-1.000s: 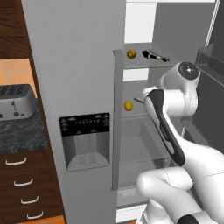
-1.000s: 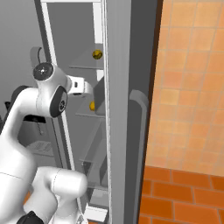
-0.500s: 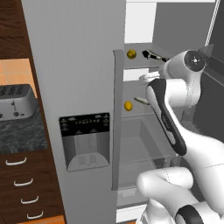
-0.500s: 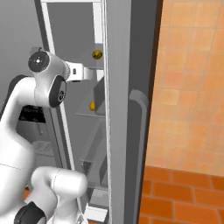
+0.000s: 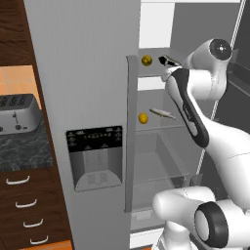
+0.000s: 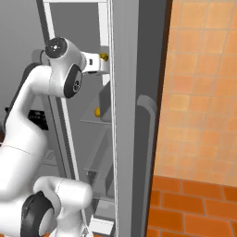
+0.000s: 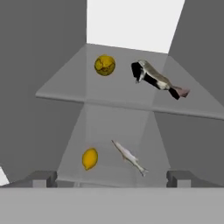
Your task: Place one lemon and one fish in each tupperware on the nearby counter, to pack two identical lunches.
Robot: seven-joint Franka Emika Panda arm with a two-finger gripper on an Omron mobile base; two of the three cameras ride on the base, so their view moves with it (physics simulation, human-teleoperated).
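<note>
Inside open fridge (image 5: 161, 161): upper shelf (image 7: 61, 94) with dark-mottled lemon (image 7: 105, 65) beside dark fish (image 7: 156, 79); lower shelf with yellow lemon (image 7: 89, 158), slim silvery fish (image 7: 129, 157). Pincer (image 7: 111, 178) spread wide, empty. Toaster (image 5: 17, 114) on surface (image 5: 24, 151).

- You will find no text, label, brand, number or sign that can be read in any of the three views.
- The dispenser panel (image 5: 94, 157) on the fridge door carries a row of small pale marks along its top strip, but they are too small and blurred for you to make out as letters or figures.
- The toaster (image 5: 18, 113) at the left shows you bare metal with no legible marking.
- The lemons and fish on the fridge shelves, seen from the hand view, bear no writing.
</note>
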